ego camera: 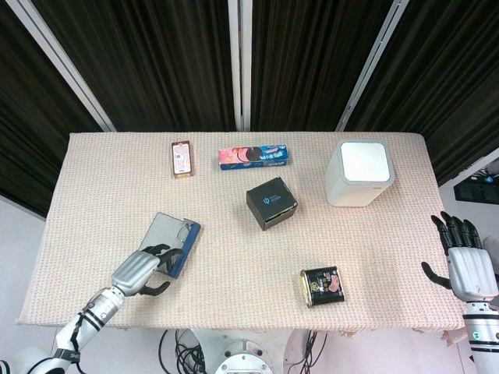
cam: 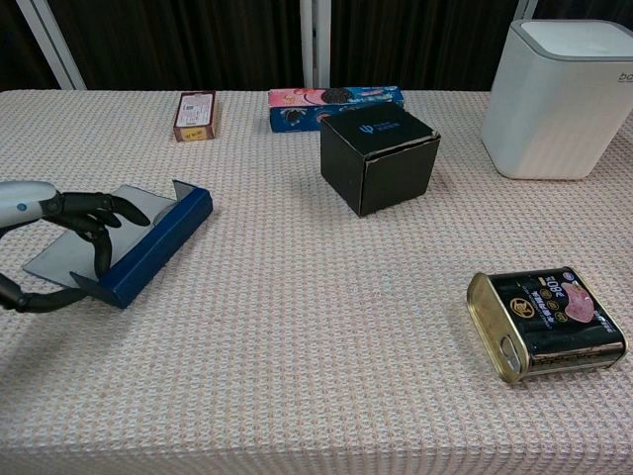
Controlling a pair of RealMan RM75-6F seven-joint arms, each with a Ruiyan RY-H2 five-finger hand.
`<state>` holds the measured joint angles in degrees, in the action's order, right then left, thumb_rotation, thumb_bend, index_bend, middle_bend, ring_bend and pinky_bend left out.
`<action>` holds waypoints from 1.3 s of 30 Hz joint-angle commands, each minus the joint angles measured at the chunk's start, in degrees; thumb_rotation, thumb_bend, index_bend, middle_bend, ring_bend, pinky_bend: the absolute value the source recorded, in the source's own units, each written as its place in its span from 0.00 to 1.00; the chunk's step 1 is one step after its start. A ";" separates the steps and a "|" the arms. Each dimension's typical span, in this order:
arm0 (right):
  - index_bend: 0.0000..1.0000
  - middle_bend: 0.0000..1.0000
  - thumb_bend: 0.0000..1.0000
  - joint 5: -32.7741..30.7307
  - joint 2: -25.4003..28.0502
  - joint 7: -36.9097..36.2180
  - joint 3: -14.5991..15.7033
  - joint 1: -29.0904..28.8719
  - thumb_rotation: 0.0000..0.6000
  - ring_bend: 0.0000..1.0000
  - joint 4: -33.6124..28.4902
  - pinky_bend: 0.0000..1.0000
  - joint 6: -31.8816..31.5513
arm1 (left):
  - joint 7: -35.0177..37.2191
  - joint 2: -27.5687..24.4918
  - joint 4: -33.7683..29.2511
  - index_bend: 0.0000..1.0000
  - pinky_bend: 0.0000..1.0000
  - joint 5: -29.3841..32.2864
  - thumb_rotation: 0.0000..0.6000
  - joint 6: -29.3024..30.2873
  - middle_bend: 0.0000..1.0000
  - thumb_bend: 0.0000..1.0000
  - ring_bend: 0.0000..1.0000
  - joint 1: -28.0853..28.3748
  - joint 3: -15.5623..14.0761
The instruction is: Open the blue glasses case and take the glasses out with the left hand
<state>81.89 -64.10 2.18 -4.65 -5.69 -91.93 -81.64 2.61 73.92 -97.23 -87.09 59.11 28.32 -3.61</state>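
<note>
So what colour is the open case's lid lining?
Grey, on the lid of the blue case; clearest in the head view.

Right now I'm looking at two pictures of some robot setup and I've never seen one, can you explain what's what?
It is a two-armed robot with human-like hands at a cloth-covered table. One picture looks down from its head, the other forward from its chest. The left hand has its dark fingers on the open blue glasses case, grey lid laid flat. Whether it truly grips it is hard to tell. The right hand waits, spread, past the table's edge. Also on the table: a black box, a white container, a tin can, a cookie pack and a small brown packet.
</note>
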 commanded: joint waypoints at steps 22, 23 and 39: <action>0.00 0.00 0.20 -0.85 0.96 -0.78 -0.40 0.00 1.00 0.00 -0.47 0.00 0.48 | 1.63 9.94 14.24 0.07 0.15 -0.20 1.00 -5.78 0.27 0.51 0.02 11.30 8.12; 0.00 0.00 0.20 -0.89 0.90 -0.79 -0.38 -0.04 1.00 0.00 -0.41 0.00 0.59 | 1.49 10.06 14.49 0.07 0.15 -0.07 1.00 -5.84 0.27 0.51 0.02 11.39 8.07; 0.00 0.00 0.20 -1.51 0.49 -0.12 -0.54 -0.34 1.00 0.00 -0.47 0.00 1.22 | -1.88 10.92 16.69 0.06 0.14 4.66 1.00 -9.40 0.27 0.51 0.02 12.92 7.85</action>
<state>80.38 -63.61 2.05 -5.19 -6.03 -92.40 -80.42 0.73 84.79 -80.71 -82.60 49.83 41.15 4.17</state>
